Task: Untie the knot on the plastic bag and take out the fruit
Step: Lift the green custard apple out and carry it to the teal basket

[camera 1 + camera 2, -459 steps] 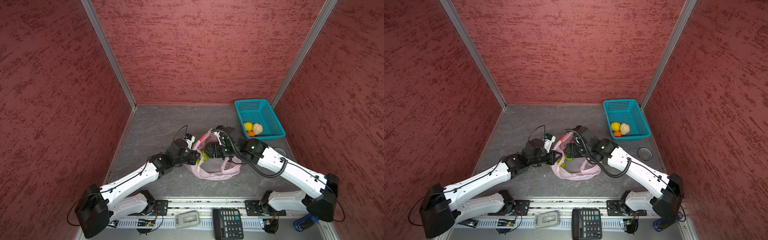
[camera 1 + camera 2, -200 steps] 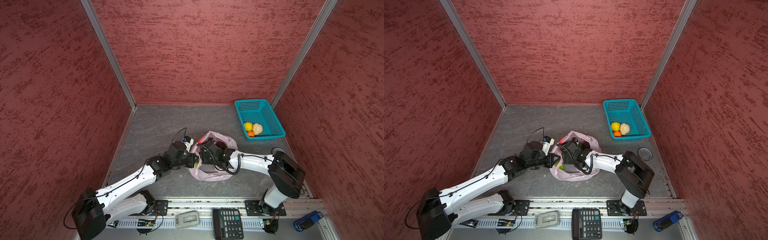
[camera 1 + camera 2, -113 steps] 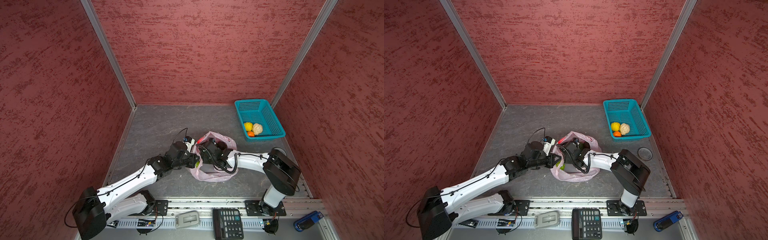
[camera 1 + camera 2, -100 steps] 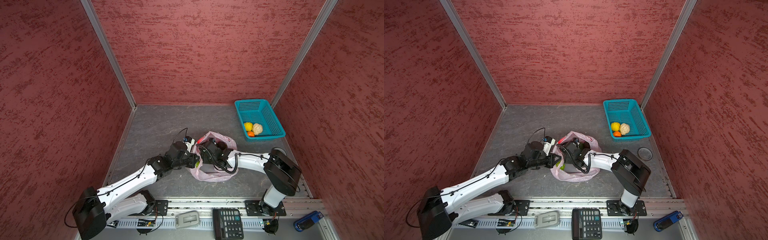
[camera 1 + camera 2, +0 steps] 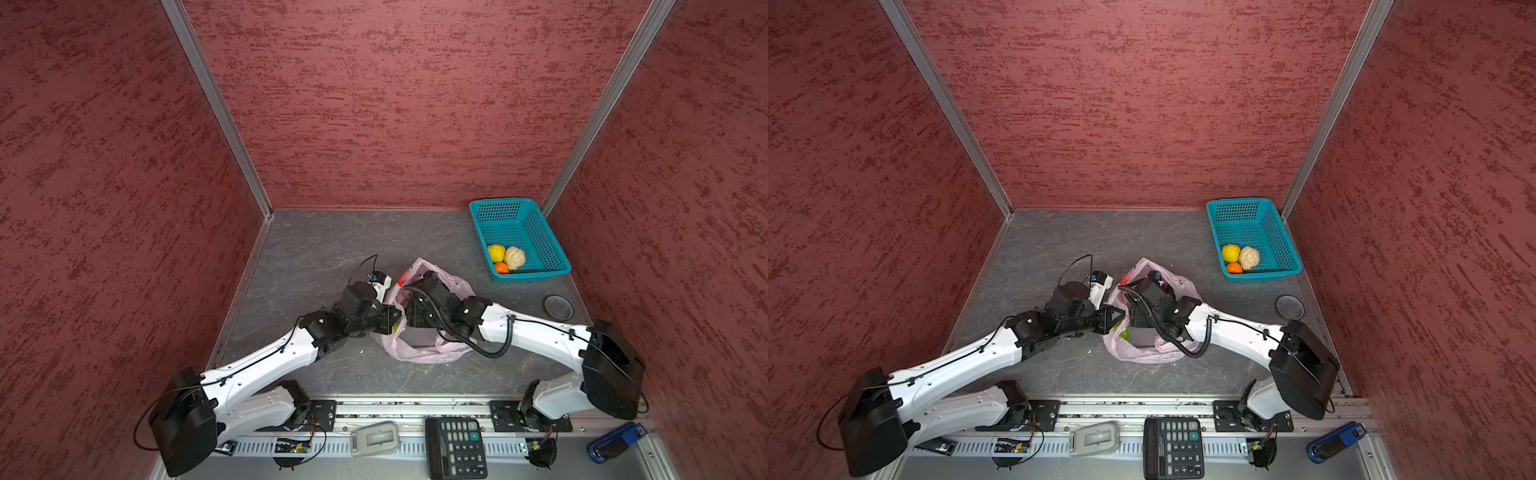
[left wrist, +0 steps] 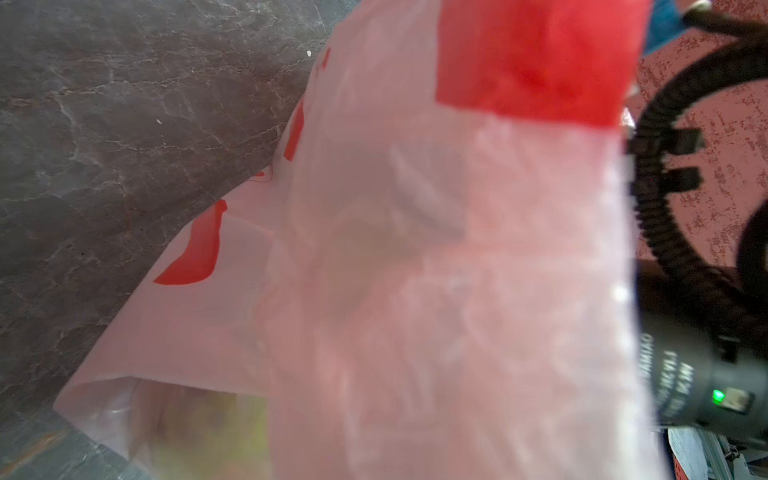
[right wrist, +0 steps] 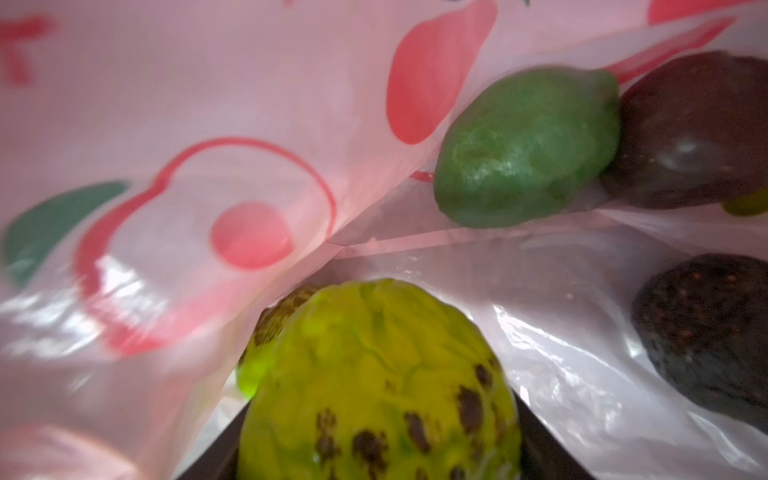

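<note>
Two arms meet over the plastic bag [image 5: 419,353], which lies slumped on the desk [image 5: 324,249] somewhat nearer the front edge than the back, about midway between the sides. Its mouth gapes and the knot cannot be made out, so I judge it undone. The left fingers [image 5: 390,323] are pinched tight on the bag's left rim, lifting the film, seemingly to hold the mouth up and open for the other arm. The right fingers [image 5: 411,316] are down inside the bag, closed partway around a yellow-green fruit [image 7: 374,382] that fills the gap between them. Beyond it on the bag's floor a green fruit [image 7: 528,145] touches a smooth dark brown fruit [image 7: 698,129], with a rough dark fruit [image 7: 706,332] apart from both. Past the bag, near the right edge, a dark round disc [image 5: 558,307] lies flat, just beside the likely line to the teal basket [image 5: 505,202] in the far right corner. There a yellow fruit [image 5: 496,252], a cream fruit [image 5: 515,257] and an orange fruit [image 5: 502,268] bunch at its near end, leaving the far half free. The desk's left and far parts are bare, though red walls [image 5: 395,104] close three sides — and the lift must first clear the raised rim.
</note>
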`<action>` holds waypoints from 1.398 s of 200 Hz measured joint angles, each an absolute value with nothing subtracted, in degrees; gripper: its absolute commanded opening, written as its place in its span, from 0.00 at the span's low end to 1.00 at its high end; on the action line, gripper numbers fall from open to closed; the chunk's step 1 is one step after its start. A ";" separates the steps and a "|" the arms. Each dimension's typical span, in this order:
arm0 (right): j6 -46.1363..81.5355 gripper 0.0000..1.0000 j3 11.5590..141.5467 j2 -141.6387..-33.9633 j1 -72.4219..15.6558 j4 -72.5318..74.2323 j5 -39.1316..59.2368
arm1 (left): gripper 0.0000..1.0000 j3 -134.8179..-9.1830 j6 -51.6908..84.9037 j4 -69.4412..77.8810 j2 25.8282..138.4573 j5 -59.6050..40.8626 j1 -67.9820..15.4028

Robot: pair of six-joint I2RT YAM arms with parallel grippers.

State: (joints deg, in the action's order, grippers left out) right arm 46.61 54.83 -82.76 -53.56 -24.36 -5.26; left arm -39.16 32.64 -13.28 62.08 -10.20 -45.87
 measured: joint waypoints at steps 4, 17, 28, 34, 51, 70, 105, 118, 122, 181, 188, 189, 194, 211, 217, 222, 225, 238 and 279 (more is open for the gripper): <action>46.41 0.60 54.83 -82.21 -53.65 -24.56 -5.13 | 0.00 -39.16 32.64 -13.17 62.15 -10.20 -45.87; 46.02 0.60 55.18 -80.47 -53.87 -25.71 -4.84 | 0.00 -39.16 32.58 -12.75 62.37 -10.24 -45.65; 45.80 0.60 56.03 -79.26 -53.93 -26.96 -4.69 | 0.00 -39.16 32.53 -12.73 62.50 -10.24 -45.56; 45.54 0.60 56.73 -78.67 -53.93 -27.75 -4.69 | 0.00 -39.16 32.53 -12.67 62.59 -10.26 -45.47; 44.95 0.60 58.94 -77.10 -53.93 -29.76 -4.73 | 0.00 -39.16 32.51 -12.53 62.59 -10.31 -45.25; 44.25 0.60 61.56 -75.18 -53.93 -31.53 -4.78 | 0.00 -39.16 32.49 -12.38 62.59 -10.44 -45.15; 43.00 0.60 67.22 -72.77 -53.93 -35.20 -5.76 | 0.00 -39.16 32.49 -12.38 62.59 -10.48 -44.99; 42.37 0.61 69.60 -72.58 -53.89 -36.34 -6.48 | 0.00 -39.16 32.51 -12.38 62.59 -10.48 -44.99; 42.19 0.61 70.24 -72.51 -53.74 -36.58 -6.74 | 0.00 -39.16 32.51 -12.38 62.59 -10.50 -44.99; 38.85 0.61 71.88 -68.31 -42.35 -37.95 -7.75 | 0.00 -39.16 32.49 -12.38 62.59 -10.52 -44.99; 38.35 0.61 70.83 -67.24 -38.98 -37.47 -7.38 | 0.00 -39.16 32.49 -12.40 62.59 -10.52 -45.01; 38.30 0.61 70.72 -67.13 -38.68 -37.41 -7.35 | 0.00 -39.16 32.49 -12.38 62.59 -10.52 -45.01; 37.87 0.61 69.97 -66.52 -36.62 -37.19 -7.05 | 0.00 -39.16 32.49 -12.38 62.59 -10.52 -45.01; 35.77 0.62 67.57 -65.23 -28.25 -36.53 -6.35 | 0.00 -39.16 32.49 -12.40 62.59 -10.50 -45.01; 34.98 0.62 67.00 -65.25 -25.82 -36.25 -6.04 | 0.00 -39.16 32.49 -12.43 62.59 -10.50 -45.01; 34.06 0.62 66.46 -65.49 -23.24 -35.88 -5.58 | 0.00 -39.18 32.47 -12.43 62.59 -10.50 -45.01; 33.87 0.62 66.19 -65.60 -21.96 -35.70 -5.34 | 0.00 -39.18 32.47 -12.43 62.59 -10.50 -45.01; 31.90 0.62 65.39 -66.81 -16.40 -34.59 -4.03 | 0.00 -39.20 32.45 -12.47 62.59 -10.50 -44.99; 27.55 0.61 64.66 -74.85 -0.40 -28.88 0.34 | 0.00 -39.72 32.25 -12.86 62.70 -10.44 -45.01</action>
